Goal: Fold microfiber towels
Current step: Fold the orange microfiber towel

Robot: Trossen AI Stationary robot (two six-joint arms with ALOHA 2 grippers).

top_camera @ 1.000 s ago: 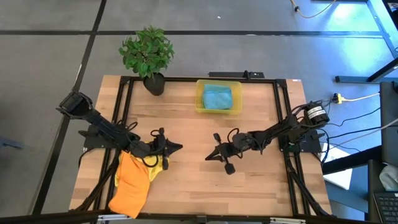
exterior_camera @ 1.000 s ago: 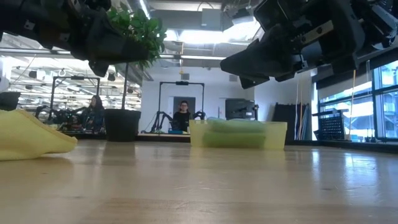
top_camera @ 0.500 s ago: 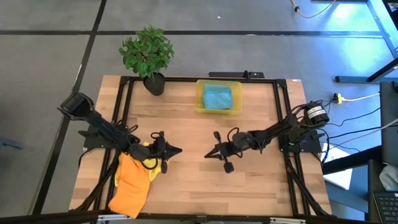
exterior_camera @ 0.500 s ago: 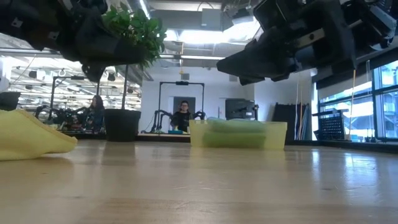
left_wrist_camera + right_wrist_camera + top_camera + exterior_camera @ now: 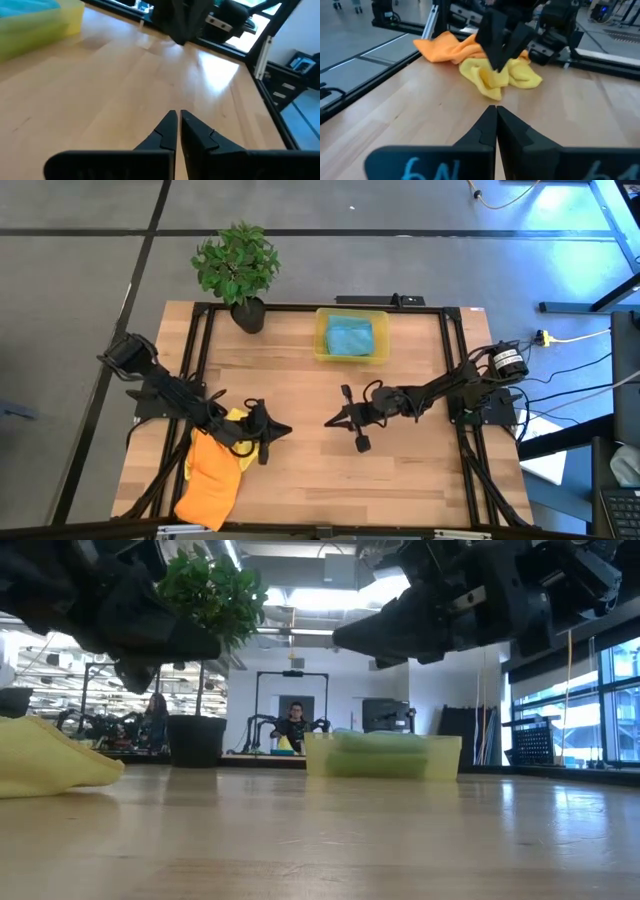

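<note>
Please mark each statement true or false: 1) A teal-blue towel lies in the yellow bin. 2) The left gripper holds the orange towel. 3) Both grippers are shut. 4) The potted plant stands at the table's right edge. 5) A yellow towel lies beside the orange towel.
1) True: the teal-blue towel lies in the yellow bin.
2) False: the left gripper is shut and empty; the orange towel lies on the table under that arm.
3) True: the right gripper is shut as well, over bare wood.
4) False: the potted plant stands at the far left corner.
5) True: the yellow towel touches the orange one.
</note>
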